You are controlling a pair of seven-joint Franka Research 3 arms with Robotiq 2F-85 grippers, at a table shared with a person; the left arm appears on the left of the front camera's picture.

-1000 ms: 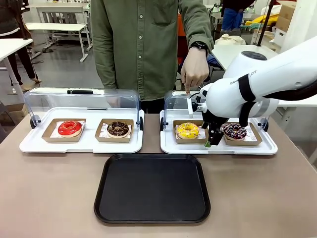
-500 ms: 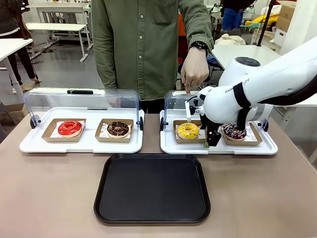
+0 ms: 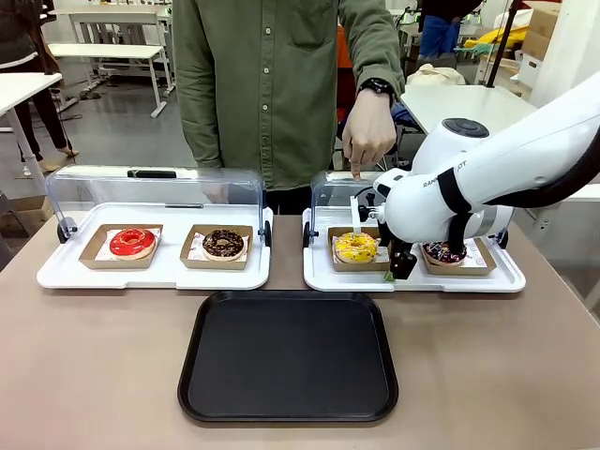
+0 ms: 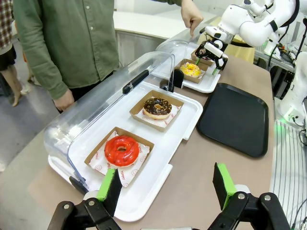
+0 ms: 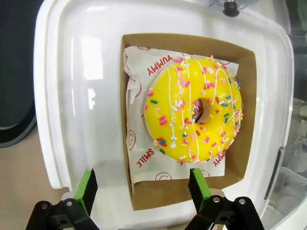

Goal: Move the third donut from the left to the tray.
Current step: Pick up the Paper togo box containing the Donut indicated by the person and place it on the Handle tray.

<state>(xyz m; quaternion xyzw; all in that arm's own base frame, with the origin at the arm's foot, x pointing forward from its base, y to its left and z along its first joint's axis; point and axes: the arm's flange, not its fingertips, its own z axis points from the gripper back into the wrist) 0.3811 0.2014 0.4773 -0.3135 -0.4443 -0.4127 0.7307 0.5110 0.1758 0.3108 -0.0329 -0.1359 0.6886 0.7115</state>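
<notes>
Since the earlier frame your right gripper (image 3: 401,269) had dropped lower and edged toward the yellow donut (image 3: 356,247), right of centre in the front view. In the right wrist view its fingers (image 5: 197,184) straddled the near edge of the cardboard holder (image 5: 243,120), jaws partway closed and not yet clamped on anything. The left gripper (image 4: 168,184) stood released at the frame's bottom. The black tray (image 3: 288,355) lay lower centre. You probably needed to pinch the holder's wall, not the icing, and lift level.

donut (image 5: 194,112): glossy yellow icing | holder (image 5: 245,115): matt brown cardboard | tray (image 3: 289,356): smooth black plastic
</notes>
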